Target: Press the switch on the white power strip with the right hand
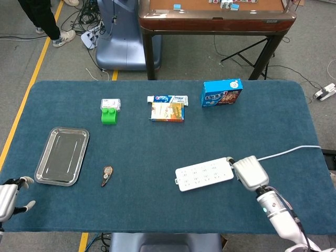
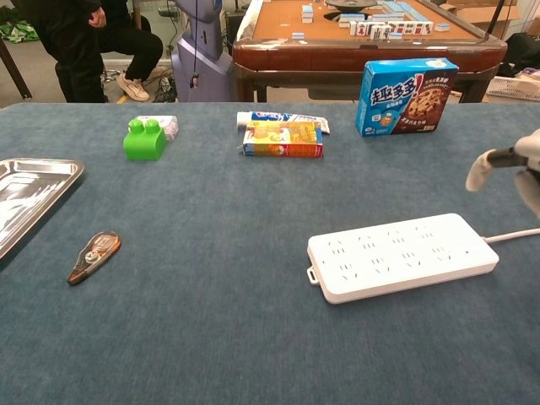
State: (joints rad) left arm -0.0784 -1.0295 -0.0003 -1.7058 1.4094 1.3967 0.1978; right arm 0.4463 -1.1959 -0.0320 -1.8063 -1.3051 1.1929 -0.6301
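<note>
The white power strip (image 1: 203, 174) (image 2: 401, 256) lies flat on the blue table near my right side, its cable (image 1: 289, 152) running off to the right. My right hand (image 1: 251, 172) (image 2: 516, 165) hovers above and just past the strip's cable end, clear of it. One finger (image 2: 478, 170) sticks out toward the strip while the rest look curled in, and the hand holds nothing. I cannot make out the switch itself at this size. My left hand (image 1: 9, 195) rests at the table's near left corner with its fingers apart, empty.
A steel tray (image 1: 62, 156) and a small correction-tape dispenser (image 1: 107, 175) lie at the left. Along the far side stand a green block (image 1: 109, 116), a toothpaste box and snack pack (image 1: 167, 108), and a blue cookie box (image 1: 221, 92).
</note>
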